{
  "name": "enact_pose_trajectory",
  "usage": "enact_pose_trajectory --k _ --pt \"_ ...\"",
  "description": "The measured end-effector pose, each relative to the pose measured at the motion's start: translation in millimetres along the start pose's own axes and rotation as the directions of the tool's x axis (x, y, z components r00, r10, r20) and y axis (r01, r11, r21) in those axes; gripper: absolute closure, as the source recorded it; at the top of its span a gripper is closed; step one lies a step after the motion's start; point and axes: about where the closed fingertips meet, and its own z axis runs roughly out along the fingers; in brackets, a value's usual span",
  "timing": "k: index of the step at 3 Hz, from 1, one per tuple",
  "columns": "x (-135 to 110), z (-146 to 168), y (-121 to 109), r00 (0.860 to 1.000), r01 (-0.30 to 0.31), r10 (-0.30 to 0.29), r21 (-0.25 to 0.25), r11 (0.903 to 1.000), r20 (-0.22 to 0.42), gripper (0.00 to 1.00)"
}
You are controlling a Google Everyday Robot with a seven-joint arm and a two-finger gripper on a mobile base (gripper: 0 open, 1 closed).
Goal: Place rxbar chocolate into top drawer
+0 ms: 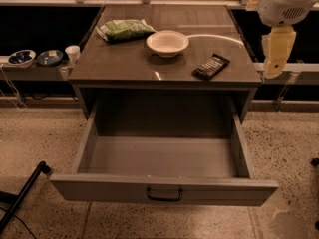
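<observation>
1. On the brown cabinet top (pixel 124 66), right of the round white bowl (pixel 167 43), the small flat black rxbar chocolate (pixel 211 66) lies ungrasped.
2. The wide grey top drawer (pixel 164 189) already stands pulled out.
3. The cream gripper (pixel 275 56) hangs up right of the bar, and it is empty, but whether it is open or closed cannot be told. Picking and placing remain.

The chocolate bar (pixel 211 66) is a small flat black packet with rows of white lettering. It lies flat and slantwise on the cabinet top (pixel 124 63), near the front right corner. The top drawer (pixel 164 156) below stands pulled far out, a wide shallow grey box with a small dark handle (pixel 164 194) at the middle of its flat front. The gripper (pixel 275 59) hangs off to the right, apart from the bar.
</observation>
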Motion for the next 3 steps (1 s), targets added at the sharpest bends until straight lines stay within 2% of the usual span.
enact_pose_trajectory --k 1,2,3 --pt "3 1 -5 0.999 0.024 -0.024 0.012 0.9996 -0.027 0.00" --pt "-3 4 -7 0.997 0.058 -0.058 0.004 0.9983 -0.043 0.00" --pt "2 31 -33 0.987 0.131 -0.130 0.011 0.9913 -0.093 0.00"
